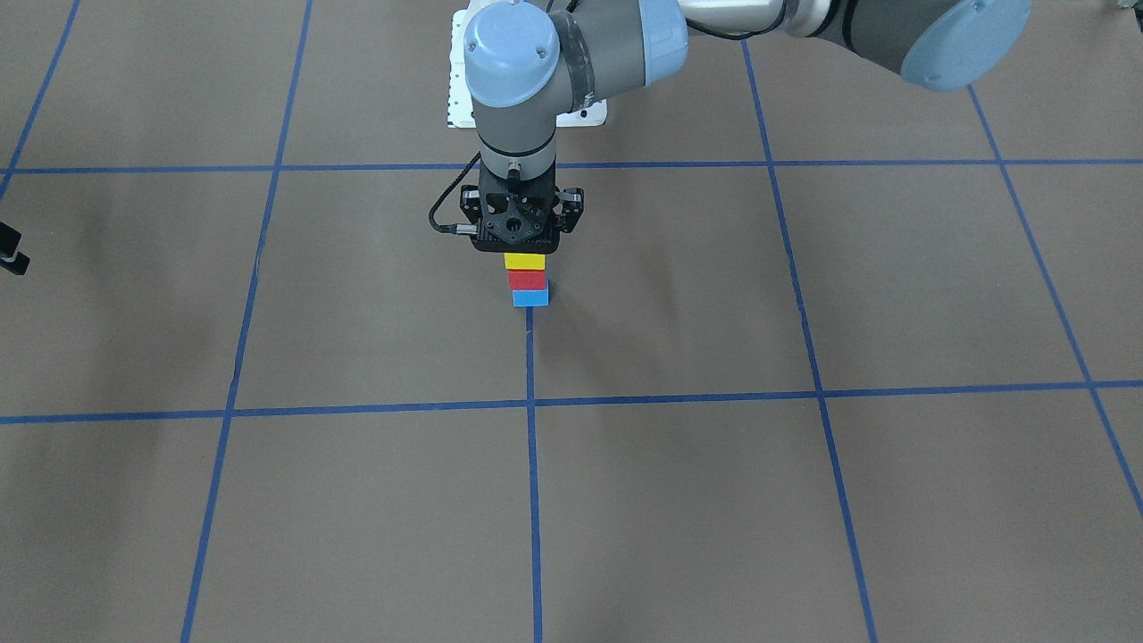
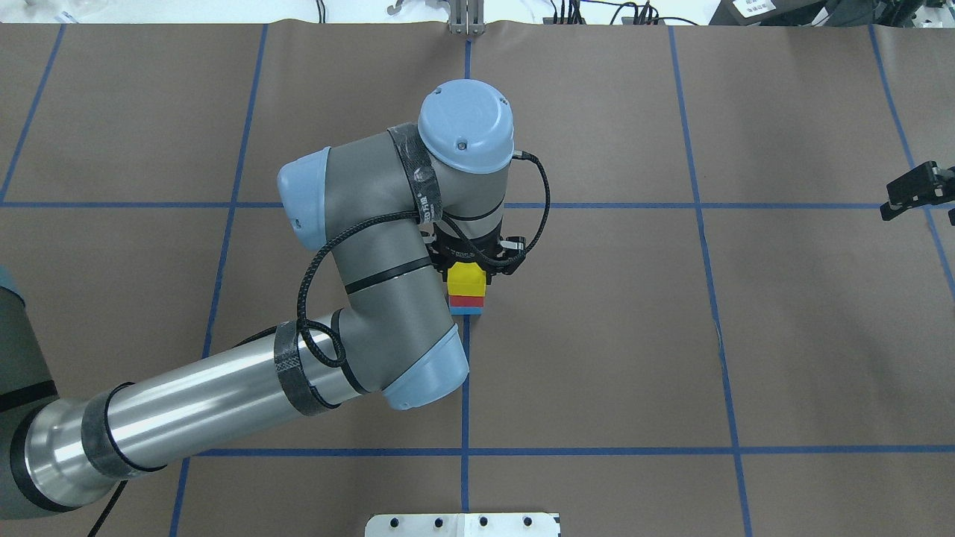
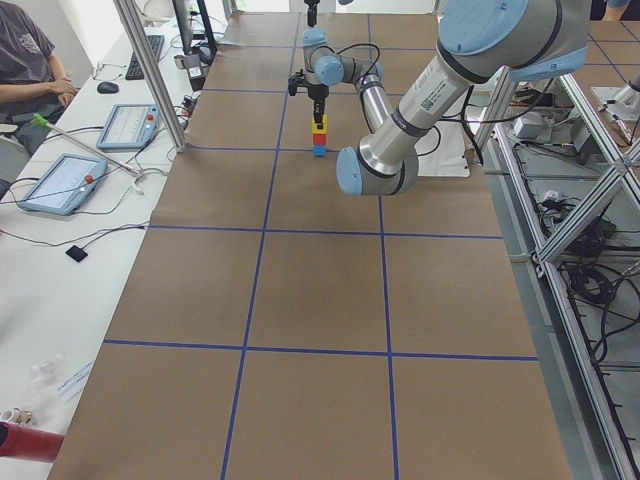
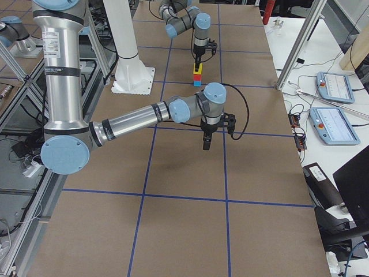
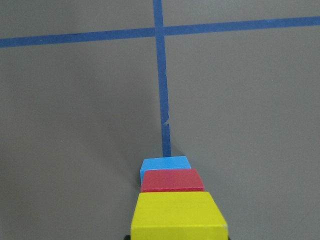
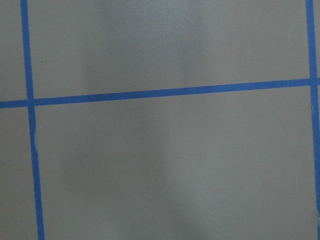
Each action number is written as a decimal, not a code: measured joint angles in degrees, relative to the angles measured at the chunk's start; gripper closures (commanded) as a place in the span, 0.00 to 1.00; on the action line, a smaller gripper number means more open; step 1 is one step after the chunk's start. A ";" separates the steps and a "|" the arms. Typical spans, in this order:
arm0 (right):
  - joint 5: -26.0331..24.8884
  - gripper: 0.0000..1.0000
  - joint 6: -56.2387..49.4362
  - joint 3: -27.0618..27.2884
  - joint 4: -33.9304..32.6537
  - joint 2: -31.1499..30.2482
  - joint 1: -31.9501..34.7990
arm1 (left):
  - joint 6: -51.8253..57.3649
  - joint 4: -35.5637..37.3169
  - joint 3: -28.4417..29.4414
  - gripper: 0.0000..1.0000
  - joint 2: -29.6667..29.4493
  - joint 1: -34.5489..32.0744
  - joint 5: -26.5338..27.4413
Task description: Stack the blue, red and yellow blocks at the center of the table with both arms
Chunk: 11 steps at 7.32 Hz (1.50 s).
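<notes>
Blue block (image 1: 530, 298), red block (image 1: 527, 279) and yellow block (image 1: 524, 261) stand stacked at the worktop (image 1: 714, 295) centre, yellow on top. The left hand (image 1: 521, 243) hangs over them, the right hand (image 2: 914, 192) well off at 3 o'clock; the left is closed on the yellow block, the right is fully open.

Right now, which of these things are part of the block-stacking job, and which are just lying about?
Part of the job:
yellow block, red block, blue block, left claw over the stack, right claw off to the side.

Just lying about:
tablet, mouse and keyboard, all on the side bench.
</notes>
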 measured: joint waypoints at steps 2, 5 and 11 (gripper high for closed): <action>-0.02 0.00 0.00 0.01 0.00 0.06 0.04 | 0.00 -0.53 -0.01 0.20 0.05 0.00 0.06; 0.03 0.00 -0.02 0.06 0.00 0.15 0.08 | -0.20 -0.75 -0.09 0.00 0.17 0.20 0.39; 0.38 0.00 -2.86 -0.32 -0.05 0.05 2.75 | 8.43 8.00 -26.71 0.00 17.99 -6.82 -0.49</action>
